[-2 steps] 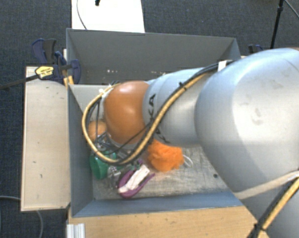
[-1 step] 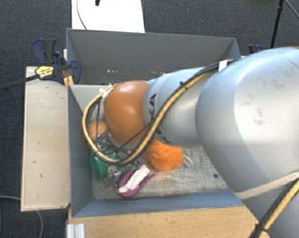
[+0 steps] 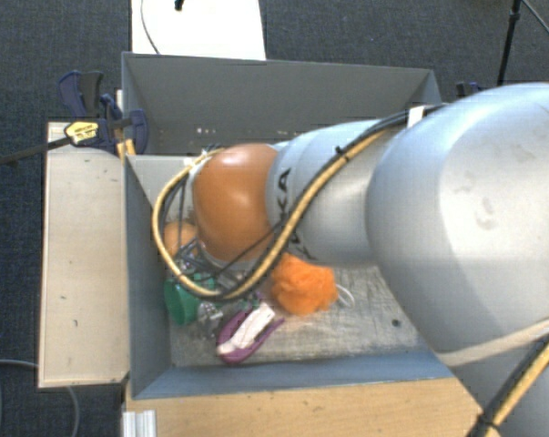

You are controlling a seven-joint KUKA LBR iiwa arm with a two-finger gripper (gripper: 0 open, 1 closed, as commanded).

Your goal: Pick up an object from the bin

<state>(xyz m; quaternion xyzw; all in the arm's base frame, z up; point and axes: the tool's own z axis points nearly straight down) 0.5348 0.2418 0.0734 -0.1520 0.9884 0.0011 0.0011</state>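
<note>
Several small things huddle at the bin's (image 3: 150, 326) left end: a green piece (image 3: 178, 302), a purple-and-white piece (image 3: 245, 332), a fuzzy orange ball (image 3: 303, 285); the gripper (image 3: 199, 285) hangs just above the green piece — clenched or released, I cannot tell.

Bin (image 3: 151, 335) contents, counted: one orange fuzzy lump (image 3: 303, 285), one green object (image 3: 179, 304), one purple-and-white item (image 3: 247, 332). One pale orange rounded thing (image 3: 177, 238) is partly hidden; its kind is undetermined.
</note>
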